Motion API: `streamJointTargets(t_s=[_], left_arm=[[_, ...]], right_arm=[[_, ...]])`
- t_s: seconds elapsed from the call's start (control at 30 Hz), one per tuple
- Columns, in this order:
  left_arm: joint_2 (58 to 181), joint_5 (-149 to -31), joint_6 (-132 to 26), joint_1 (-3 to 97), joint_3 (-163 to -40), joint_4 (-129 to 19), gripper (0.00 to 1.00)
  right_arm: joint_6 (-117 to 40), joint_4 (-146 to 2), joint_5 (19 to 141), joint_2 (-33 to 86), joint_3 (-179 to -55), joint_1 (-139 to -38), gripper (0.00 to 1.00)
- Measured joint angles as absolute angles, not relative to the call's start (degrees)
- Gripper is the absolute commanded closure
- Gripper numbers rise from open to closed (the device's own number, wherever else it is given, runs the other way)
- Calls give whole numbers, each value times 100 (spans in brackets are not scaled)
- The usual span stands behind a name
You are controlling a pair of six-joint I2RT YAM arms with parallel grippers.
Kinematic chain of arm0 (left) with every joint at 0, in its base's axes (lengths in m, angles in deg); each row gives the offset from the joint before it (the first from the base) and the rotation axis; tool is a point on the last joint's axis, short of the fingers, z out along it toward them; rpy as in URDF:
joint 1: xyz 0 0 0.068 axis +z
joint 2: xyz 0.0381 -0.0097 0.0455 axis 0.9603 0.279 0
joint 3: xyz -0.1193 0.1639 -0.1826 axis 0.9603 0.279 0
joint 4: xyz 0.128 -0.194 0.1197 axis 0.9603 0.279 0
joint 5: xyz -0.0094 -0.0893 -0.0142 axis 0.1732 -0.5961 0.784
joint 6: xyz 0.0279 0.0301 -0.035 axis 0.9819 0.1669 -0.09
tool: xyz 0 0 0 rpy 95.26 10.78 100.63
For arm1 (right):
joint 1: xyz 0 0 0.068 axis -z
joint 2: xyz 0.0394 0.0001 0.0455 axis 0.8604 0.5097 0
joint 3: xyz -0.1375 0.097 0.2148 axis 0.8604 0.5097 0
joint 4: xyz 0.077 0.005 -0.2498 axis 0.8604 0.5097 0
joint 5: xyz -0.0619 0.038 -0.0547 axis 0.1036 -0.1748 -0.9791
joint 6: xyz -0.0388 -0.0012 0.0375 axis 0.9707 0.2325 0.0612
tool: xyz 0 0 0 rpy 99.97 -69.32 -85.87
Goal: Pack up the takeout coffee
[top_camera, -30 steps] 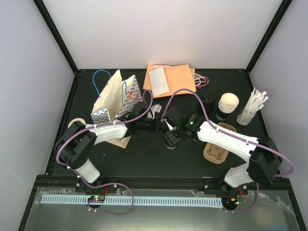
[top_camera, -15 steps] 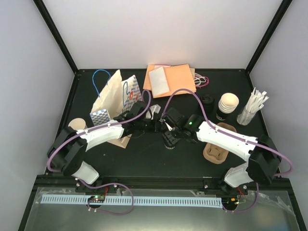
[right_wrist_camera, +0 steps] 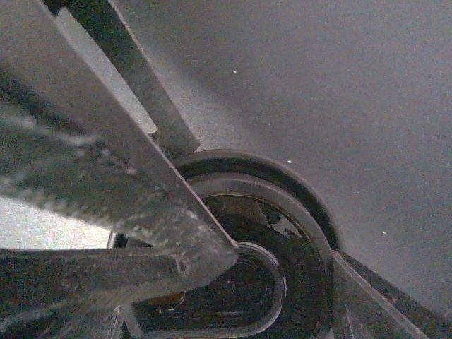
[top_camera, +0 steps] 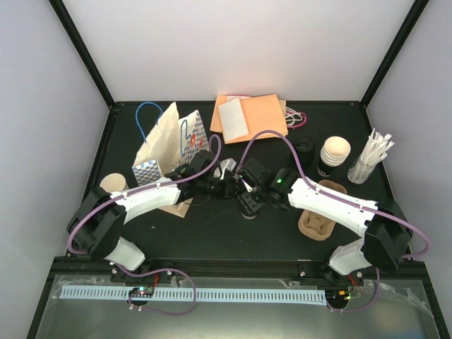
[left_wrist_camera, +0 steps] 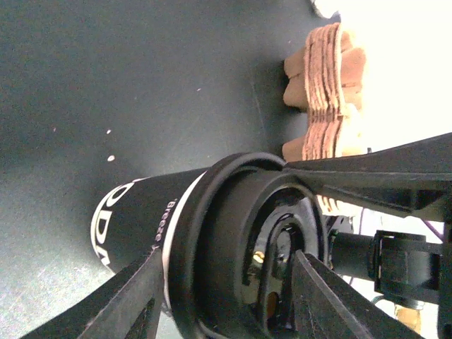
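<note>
Black-lidded takeout coffee cup (top_camera: 248, 209) stands mid-table, the right gripper (top_camera: 246, 192) apparently pinching its lid rim. The left gripper (left_wrist_camera: 227, 260) has swung in from 9 o'clock, fingers wide astride the cup. This is likely a handover toward the paper bag (top_camera: 167, 141) at 10 o'clock.

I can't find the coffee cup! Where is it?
In the top view the coffee cup sits mid-table, between the left arm's fingers and the right arm's fingers, just left of the brown cup carrier.

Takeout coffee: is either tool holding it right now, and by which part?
The right tool appears to pinch the takeout coffee at its lid rim. The left tool straddles the lid, contact unclear.
</note>
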State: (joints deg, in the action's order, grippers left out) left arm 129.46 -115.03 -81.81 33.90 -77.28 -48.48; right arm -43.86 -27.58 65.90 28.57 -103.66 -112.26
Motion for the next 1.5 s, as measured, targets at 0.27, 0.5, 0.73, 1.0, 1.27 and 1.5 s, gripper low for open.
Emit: streamJointTargets(t_s=[0.27,0.5,0.73,1.0,1.27,1.5], left_arm=[[13014,-11468,-7952,3392,-7730,-4586,50],[13016,-11472,-7851,3366,-7750,-4568,50],[13079,-11472,-7751,3355,-7848,-4435,50],[13090,-11474,-7724,3353,-7866,-4428,49],[13083,-11400,-7703,3274,-7901,-4369,33],[12751,-10919,-7414,3027,-8163,-3757,25]], right_arm=[[-4388,-2719,6570,2865,-10403,-11241,31],[-4416,-2516,6598,2881,-10510,-11255,15],[-4513,-2227,6631,2682,-10667,-11274,6],[-4711,-2227,6712,2175,-10667,-11193,17],[-5135,-2483,7492,1276,-9528,-10350,34],[-5546,-2996,8386,596,-8787,-9666,55]])
